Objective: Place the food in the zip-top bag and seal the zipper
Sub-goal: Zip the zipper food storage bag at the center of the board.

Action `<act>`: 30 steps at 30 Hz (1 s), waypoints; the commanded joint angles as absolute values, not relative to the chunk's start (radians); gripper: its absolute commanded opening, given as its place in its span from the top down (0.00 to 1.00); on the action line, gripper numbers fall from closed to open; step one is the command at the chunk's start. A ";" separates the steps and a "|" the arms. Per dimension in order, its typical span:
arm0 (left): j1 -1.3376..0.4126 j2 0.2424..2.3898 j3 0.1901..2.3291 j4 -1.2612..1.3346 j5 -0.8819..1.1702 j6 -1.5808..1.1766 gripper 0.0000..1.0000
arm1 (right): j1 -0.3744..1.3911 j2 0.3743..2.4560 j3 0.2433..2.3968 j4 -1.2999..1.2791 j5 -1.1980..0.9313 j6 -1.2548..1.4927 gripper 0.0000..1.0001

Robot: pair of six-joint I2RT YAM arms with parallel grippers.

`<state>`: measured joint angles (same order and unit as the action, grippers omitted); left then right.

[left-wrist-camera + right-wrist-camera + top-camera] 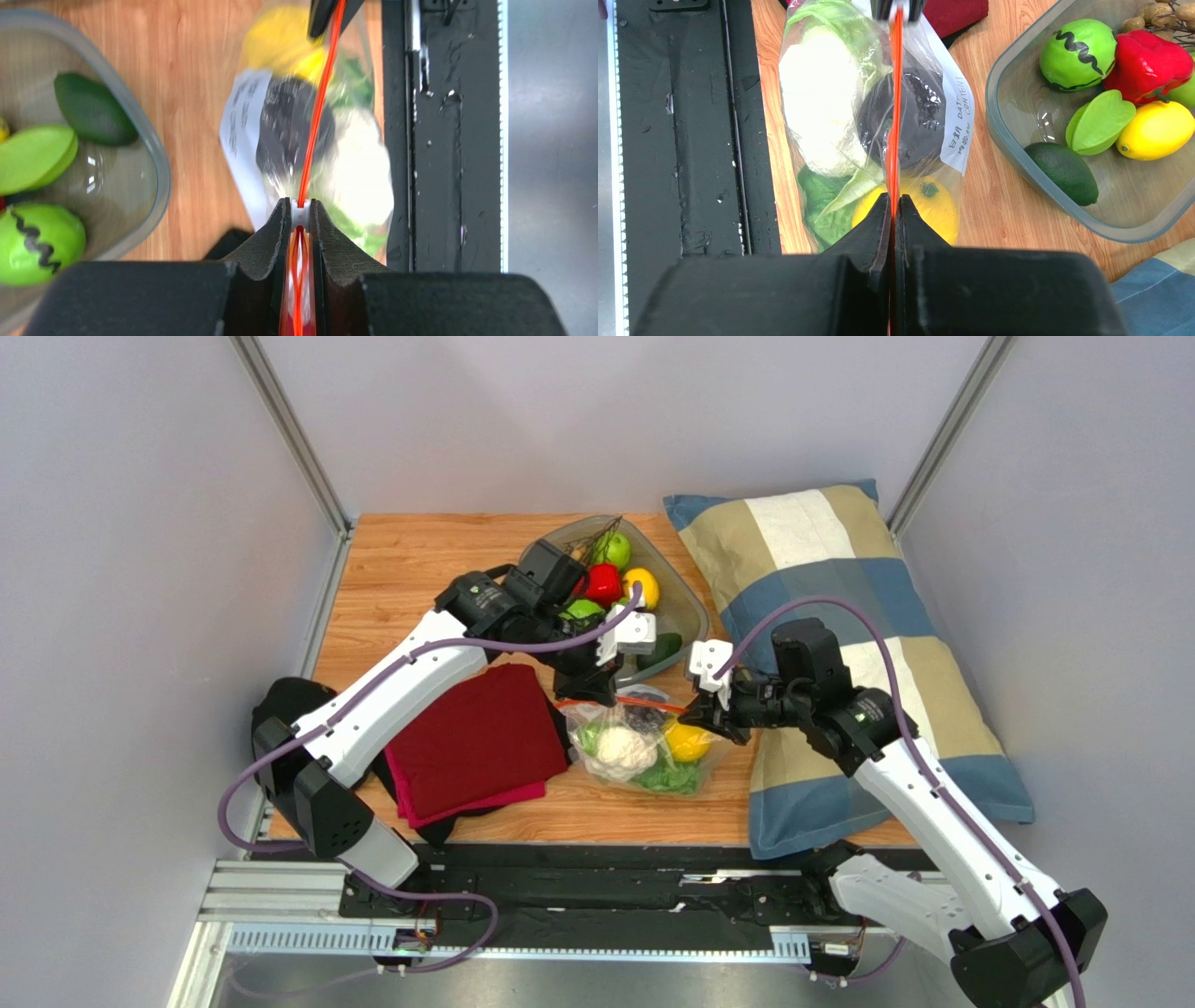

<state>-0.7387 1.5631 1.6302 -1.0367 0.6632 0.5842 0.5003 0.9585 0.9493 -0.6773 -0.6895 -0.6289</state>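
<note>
The zip-top bag [638, 749] lies on the wooden table, stretched between both grippers. Through the clear plastic show the white cauliflower [822, 91], the green cabbage [829, 203] and the yellow fruit [934, 206]. The red-orange zipper [895, 105] runs taut in a straight line from one gripper to the other. My left gripper [300, 213] is shut on the zipper [316, 119] at its white slider, a little in from the bag's left end [589, 686]. My right gripper [893, 203] is shut on the zipper's right end [709, 714].
The grey tray [687, 609] behind the bag holds green fruits [1078, 45], a red pepper [1148, 63], a lemon and an avocado. A red cloth [470, 742] lies left of the bag and a plaid pillow [842, 616] to the right. A black rail [682, 126] borders the near edge.
</note>
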 commanded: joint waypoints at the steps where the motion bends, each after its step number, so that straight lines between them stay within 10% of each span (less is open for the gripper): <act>1: -0.658 1.485 1.591 -1.195 0.563 0.684 1.00 | 0.468 0.927 0.960 -0.729 -0.641 -0.646 1.00; 30: -0.545 1.482 1.644 -1.495 0.905 0.821 1.00 | 0.446 1.143 1.195 -1.126 -0.887 -0.790 1.00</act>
